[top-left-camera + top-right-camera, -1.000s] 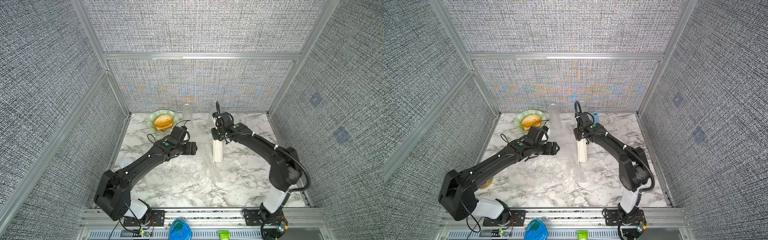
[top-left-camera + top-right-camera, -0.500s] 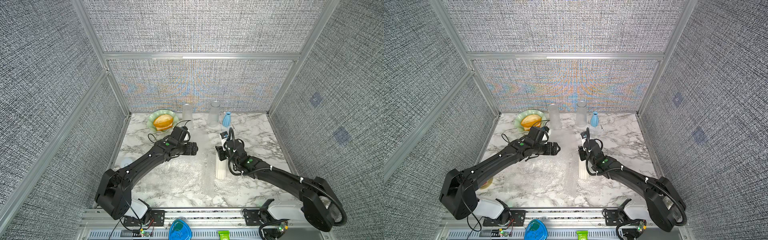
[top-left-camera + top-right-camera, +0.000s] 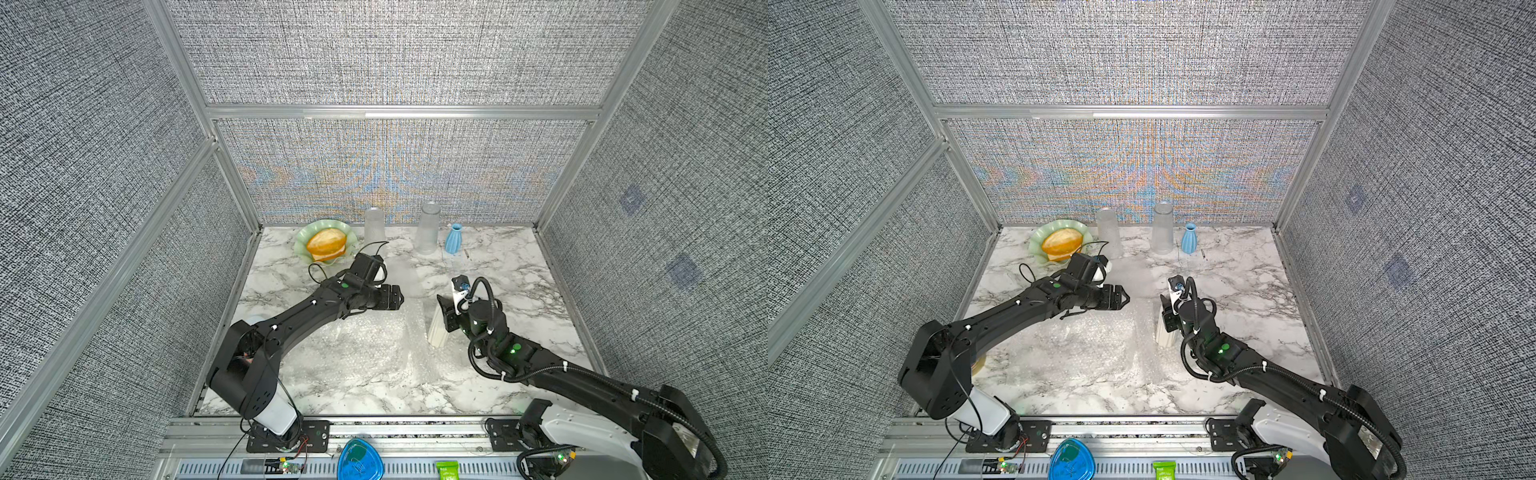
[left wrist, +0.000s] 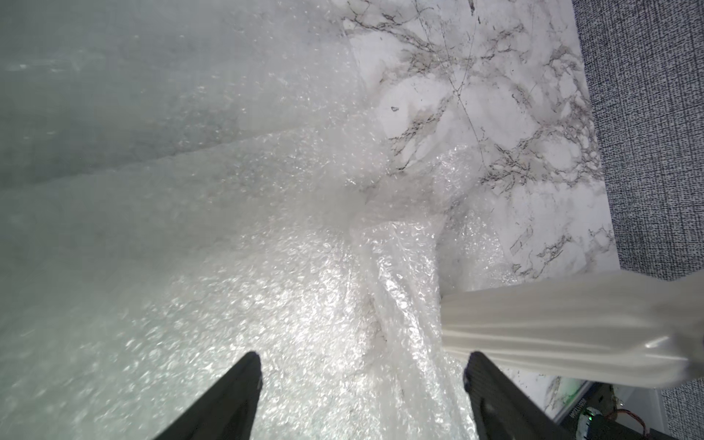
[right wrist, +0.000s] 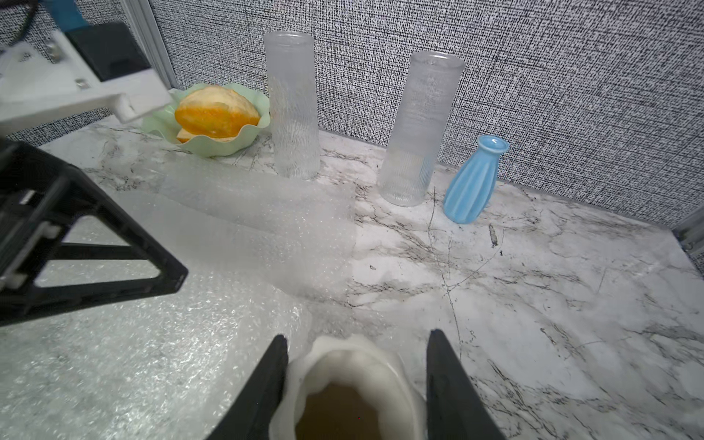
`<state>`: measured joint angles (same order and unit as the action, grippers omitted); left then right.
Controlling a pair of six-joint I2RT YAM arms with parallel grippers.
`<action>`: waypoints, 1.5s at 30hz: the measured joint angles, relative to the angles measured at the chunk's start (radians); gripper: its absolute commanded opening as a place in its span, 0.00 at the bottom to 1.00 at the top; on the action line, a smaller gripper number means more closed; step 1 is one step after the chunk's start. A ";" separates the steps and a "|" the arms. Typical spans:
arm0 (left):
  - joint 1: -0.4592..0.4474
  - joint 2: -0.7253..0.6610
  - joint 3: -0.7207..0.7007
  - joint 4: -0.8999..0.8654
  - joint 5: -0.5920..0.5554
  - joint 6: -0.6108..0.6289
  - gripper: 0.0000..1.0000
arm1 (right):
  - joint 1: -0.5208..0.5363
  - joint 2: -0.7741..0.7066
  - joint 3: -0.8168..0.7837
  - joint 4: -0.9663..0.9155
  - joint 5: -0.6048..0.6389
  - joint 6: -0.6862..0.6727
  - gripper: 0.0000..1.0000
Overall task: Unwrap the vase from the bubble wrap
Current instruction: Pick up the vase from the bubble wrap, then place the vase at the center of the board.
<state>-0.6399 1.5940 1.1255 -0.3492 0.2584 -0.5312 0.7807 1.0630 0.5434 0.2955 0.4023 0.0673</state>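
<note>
- The tall, ribbed, cream-white vase [image 3: 439, 328] is held tilted over the marble-patterned tabletop [image 3: 519, 266], and in both top views its sides look bare; I judge the unwrapping essentially done.
- The clear, crinkly bubble wrap sheet [image 3: 374, 353] lies spread over the middle of the tabletop, one ridge of it rising just beside the vase's foot. In the left wrist view the wrap [image 4: 304, 266] touches the vase [image 4: 552, 324] at its base, so it may not be fully clear yet.
- The right gripper [image 5: 356, 384] holds the vase [image 5: 350, 381] at its rim, its black jaws standing to either side of the mouth and closed against it.
- What seems left: to separate vase and sheet fully and let go of the vase where it stands steady.
- The left gripper [image 4: 362, 381] hovers with jaws spread wide and nothing between them, over the sheet and pointing towards the vase, which is just beyond its fingertips.
- Along the back wall stand a pale green wavy bowl holding something orange [image 3: 326, 245], two clear ribbed glass cylinders [image 3: 428, 228] and a small blue ribbed vase [image 3: 454, 239], well apart from the work.
</note>
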 measured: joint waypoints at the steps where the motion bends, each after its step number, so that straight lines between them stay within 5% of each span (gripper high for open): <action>1: -0.004 0.014 0.012 0.006 0.006 0.000 0.86 | 0.003 -0.002 -0.006 0.011 0.004 -0.005 0.27; 22: -0.058 0.314 0.286 0.069 0.062 0.004 0.85 | -0.003 0.084 0.014 0.239 0.091 -0.201 0.26; 32: -0.039 0.373 0.402 0.081 0.065 0.016 0.86 | -0.166 0.173 0.058 0.330 0.082 -0.245 0.27; 45: -0.011 0.317 0.342 0.085 0.065 0.032 0.85 | -0.379 0.483 0.231 0.477 -0.034 -0.247 0.27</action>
<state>-0.6510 1.9106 1.4677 -0.2638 0.3237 -0.4995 0.4019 1.5459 0.7742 0.7727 0.3687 -0.1799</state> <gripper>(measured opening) 0.854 0.409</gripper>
